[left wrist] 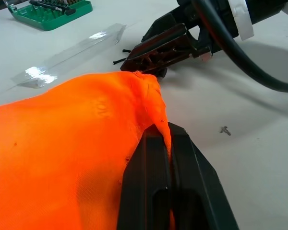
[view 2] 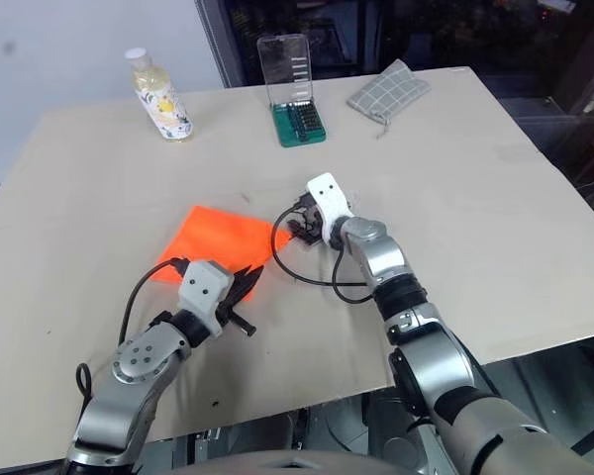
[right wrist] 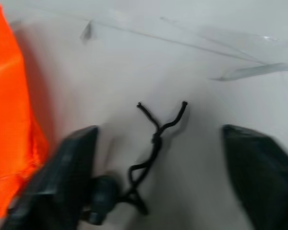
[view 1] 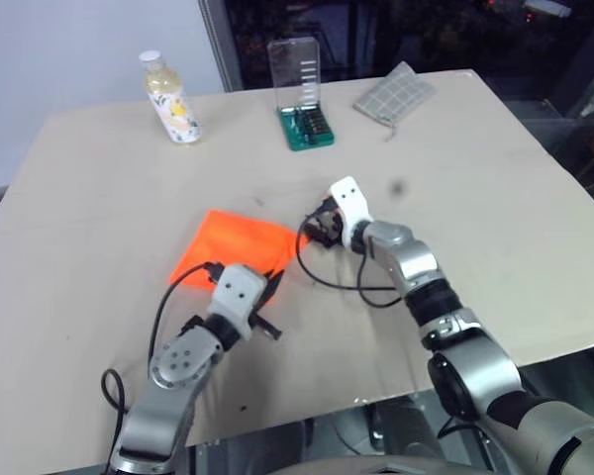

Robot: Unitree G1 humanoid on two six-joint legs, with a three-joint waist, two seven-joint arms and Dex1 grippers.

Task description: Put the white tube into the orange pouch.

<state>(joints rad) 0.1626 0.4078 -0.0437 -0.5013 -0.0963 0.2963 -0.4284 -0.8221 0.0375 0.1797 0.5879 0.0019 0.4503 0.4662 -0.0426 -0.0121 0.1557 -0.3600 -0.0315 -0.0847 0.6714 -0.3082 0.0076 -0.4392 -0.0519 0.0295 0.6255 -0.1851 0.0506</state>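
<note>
Your left end effector [left wrist: 167, 132] is clamped tight on a fold of the orange pouch [view 1: 236, 242], at the 5 o'clock corner of the pouch as the head camera sees it. The pouch lies flat on the desk [view 1: 475, 178], roughly square, with that pinched edge lifted a little.

The relation that matters is at the other arm. Your right end effector [view 1: 315, 228] sits at the pouch's 3 o'clock corner and points toward 10 o'clock. Its jaws are well apart and hold nothing. The nearest orange cloth is just outside its 9 o'clock finger, beside that finger rather than between the two. Between the jaws lies the dark cord [right wrist: 156, 139], knotted and frayed, running away along the pointing line toward 12 o'clock.

If you close as you stand, I judge you take the cord, not the hem. To open the mouth you need cloth between the jaws, so shift toward 9 o'clock.

I cannot tell where the white tube lies. The right arm is the nearer one to the pouch's mouth.
</note>
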